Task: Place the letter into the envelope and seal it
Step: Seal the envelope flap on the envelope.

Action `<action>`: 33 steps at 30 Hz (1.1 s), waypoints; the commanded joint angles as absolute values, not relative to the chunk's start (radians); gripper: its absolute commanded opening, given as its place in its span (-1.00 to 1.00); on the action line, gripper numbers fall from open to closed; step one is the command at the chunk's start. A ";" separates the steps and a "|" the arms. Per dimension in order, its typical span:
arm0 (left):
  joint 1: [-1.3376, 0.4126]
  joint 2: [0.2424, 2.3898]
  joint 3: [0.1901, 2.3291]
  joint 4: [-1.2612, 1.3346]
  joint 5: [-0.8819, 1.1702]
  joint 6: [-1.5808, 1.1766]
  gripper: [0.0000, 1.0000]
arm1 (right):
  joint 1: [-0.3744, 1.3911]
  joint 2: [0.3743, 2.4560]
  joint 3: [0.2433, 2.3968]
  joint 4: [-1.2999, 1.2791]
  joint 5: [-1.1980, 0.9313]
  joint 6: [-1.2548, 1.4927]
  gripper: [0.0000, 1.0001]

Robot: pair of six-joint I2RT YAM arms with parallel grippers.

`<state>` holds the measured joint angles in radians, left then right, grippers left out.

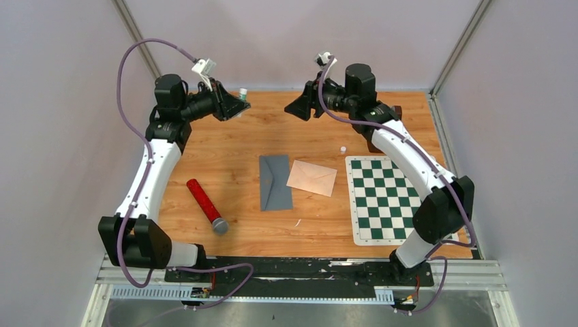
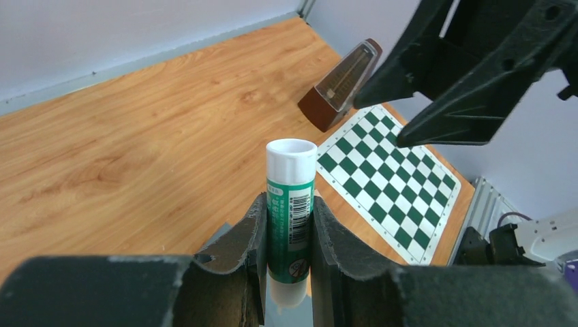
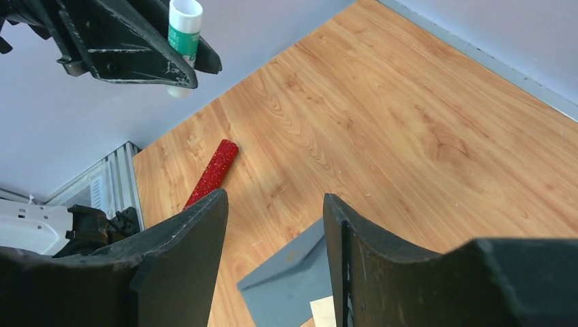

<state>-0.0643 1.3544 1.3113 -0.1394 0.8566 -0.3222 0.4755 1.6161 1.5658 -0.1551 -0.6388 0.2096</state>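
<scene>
Surface: orange wood-grain tabletop (image 1: 225, 136); pale grey walls (image 1: 61, 102) around. Flat on it, grey paper envelope (image 1: 275, 182) — tan paper letter (image 1: 311, 177) just right of envelope. Raised left gripper (image 2: 290, 204) clamps green-white glue stick (image 2: 290, 194); right gripper (image 3: 274, 199) fingers wide, empty.

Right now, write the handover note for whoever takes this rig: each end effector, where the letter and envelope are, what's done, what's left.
Left end effector: shut on the glue stick, held in the air over the far side of the table.
Right end effector: open and empty, raised opposite the left one.
Envelope: grey, flat mid-table, apparently flap side up.
Letter: flat just right of the envelope, outside it.
Done: glue stick picked up. A small white piece on the table may be its cap.
Left: put the letter in the envelope, glue the flap, seal.
</scene>
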 commanded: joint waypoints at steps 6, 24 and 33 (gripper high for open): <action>-0.100 1.305 1.314 -0.188 0.834 -0.159 -1.00 | 0.473 1.721 1.832 -0.240 -0.736 0.112 0.09; -0.076 1.430 0.901 -0.033 0.918 -0.451 -1.00 | 0.530 1.935 1.578 -0.340 -0.975 0.217 -0.89; -0.076 1.716 0.887 0.064 0.928 -0.530 -1.00 | 0.581 2.064 1.530 -0.228 -1.021 0.427 -1.00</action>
